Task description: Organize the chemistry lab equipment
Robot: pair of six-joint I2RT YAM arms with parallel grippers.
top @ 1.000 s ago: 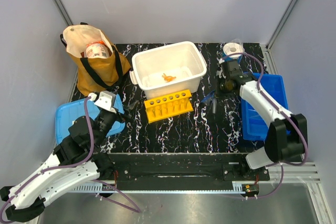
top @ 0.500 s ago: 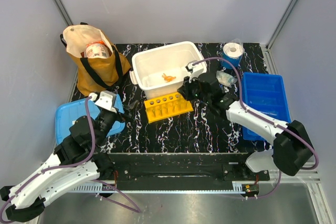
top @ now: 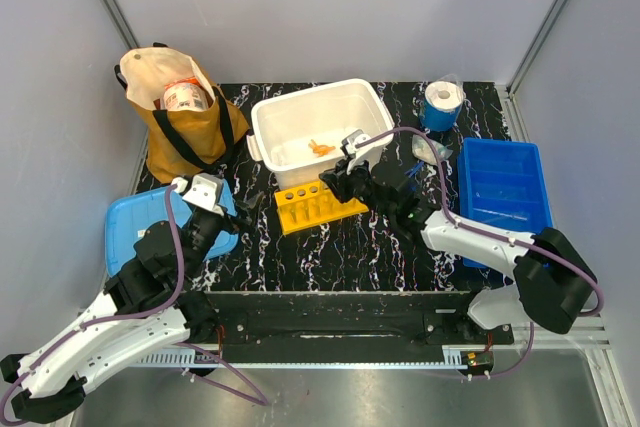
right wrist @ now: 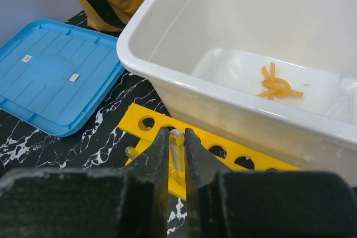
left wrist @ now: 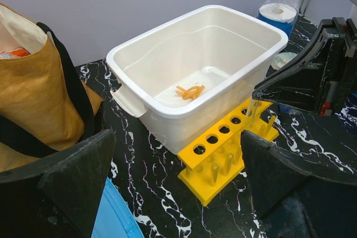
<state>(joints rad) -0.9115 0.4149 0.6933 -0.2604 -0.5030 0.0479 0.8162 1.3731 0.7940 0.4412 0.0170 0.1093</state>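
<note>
My right gripper (right wrist: 177,137) is shut on a thin clear tube (right wrist: 177,150), held upright over a hole near the middle of the yellow test tube rack (right wrist: 230,151). In the top view this gripper (top: 335,183) hangs above the rack (top: 318,205), just in front of the white tub (top: 262,117). A yellow-orange knotted piece (top: 320,148) lies on the tub floor. The left wrist view shows the tube (left wrist: 254,111) hanging from the black fingers over the rack (left wrist: 223,150). My left gripper (left wrist: 175,157) (top: 205,197) stands open and empty, left of the rack.
A brown cloth bag (top: 180,122) stands at the back left. A blue lid (top: 128,232) lies under my left arm. A blue bin (top: 505,197) sits on the right, a white roll on a blue cup (top: 442,102) behind it, and a clear crumpled item (top: 430,150) beside it.
My right arm has swung left from the back right of the table to the rack, carrying the tube. The left arm has stayed still.
</note>
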